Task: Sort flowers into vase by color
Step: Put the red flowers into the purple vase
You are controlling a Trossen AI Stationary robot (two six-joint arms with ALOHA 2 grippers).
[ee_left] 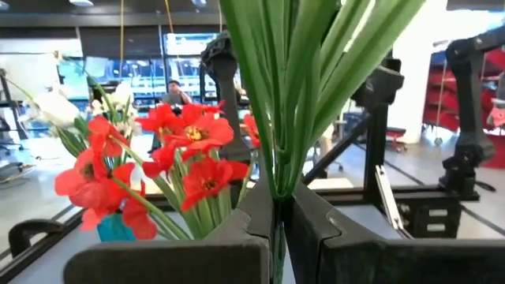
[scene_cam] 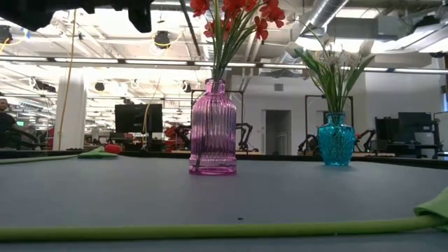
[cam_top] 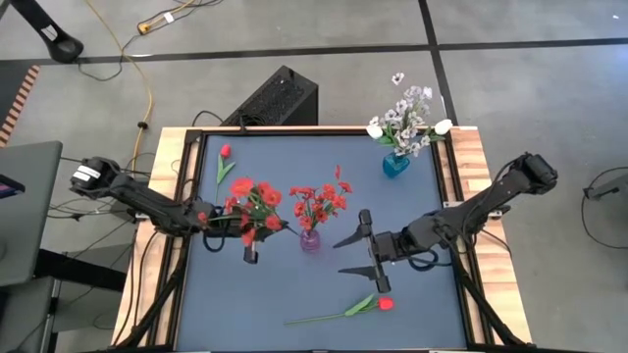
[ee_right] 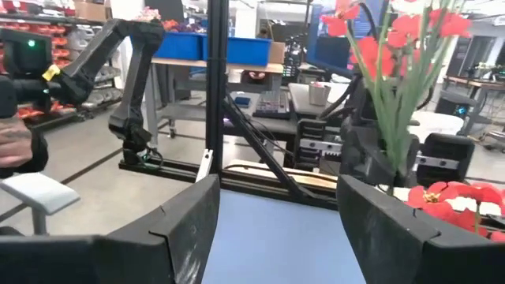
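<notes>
The pink vase (cam_top: 310, 238) stands near the middle of the blue surface (cam_top: 412, 314) and holds a red spray (cam_top: 319, 201). Just left of the pink vase, the left claw (cam_top: 249, 235) is clamped on the green stems of a bunch of red flowers (cam_top: 255, 201), the blooms lying beside the vase's spray. Right of the pink vase, the right claw (cam_top: 365, 250) hangs with its fingers spread wide and nothing between them. A red tulip (cam_top: 386, 304) with a long green stem lies flat on the surface in front of the pink vase, toward the right claw. Another red bud (cam_top: 225, 152) lies behind and to the left of the pink vase. The blue vase (cam_top: 395, 164), behind and to the right of it, holds white flowers (cam_top: 407, 113).
</notes>
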